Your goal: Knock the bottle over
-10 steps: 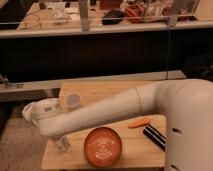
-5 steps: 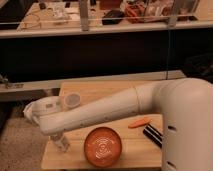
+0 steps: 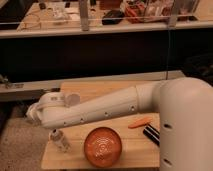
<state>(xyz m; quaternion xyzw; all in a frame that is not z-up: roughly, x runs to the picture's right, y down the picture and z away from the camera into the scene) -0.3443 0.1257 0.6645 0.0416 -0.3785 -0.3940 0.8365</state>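
Near the front-left edge of the wooden table [image 3: 95, 91], the small whitish plastic bottle [image 3: 60, 140] is sitting beside a round orange bowl [image 3: 102, 146]. The claw [image 3: 33, 114] is hanging off the left edge, and I can't tell its grip.

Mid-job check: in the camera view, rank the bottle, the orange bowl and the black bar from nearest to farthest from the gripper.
The gripper is at the arm's left end, by the table's left edge.
1. Bottle: just below and right of it, at the table's front left corner.
2. Orange bowl: front middle of the table.
3. Black bar: far right, beside the robot's body.
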